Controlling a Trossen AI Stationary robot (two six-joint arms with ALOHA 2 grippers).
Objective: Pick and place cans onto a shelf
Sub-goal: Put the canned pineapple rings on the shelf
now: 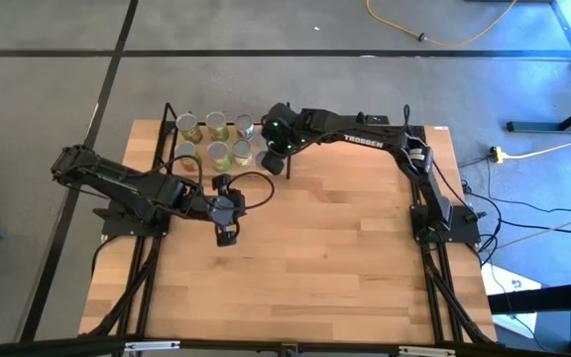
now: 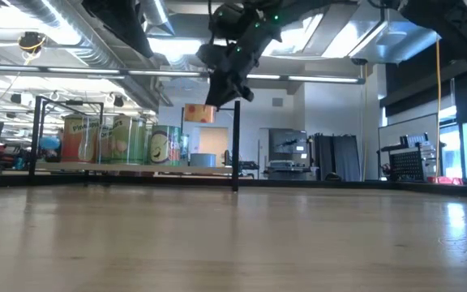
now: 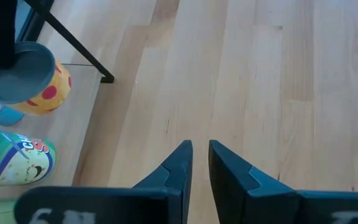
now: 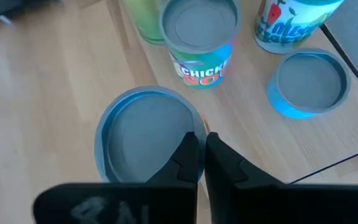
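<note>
Cans [image 1: 216, 139]: small round tins, flat silvery lids, printed labels, clustered on shelf [image 1: 170, 111] board under right gripper [image 1: 275, 162], fingers closed on the rim of a can. Left gripper [image 1: 225, 236] nearly closed over bare wood.

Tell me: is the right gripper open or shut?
Shut. In its wrist view the right gripper fingers sit almost touching, holding a can by its rim above the shelf.

Six cans [image 1: 215, 140] with silvery round tops and colourful labels stand upright in two rows of three on the shelf [image 1: 167, 149], a black-posted wooden rack at the table's far left.
</note>
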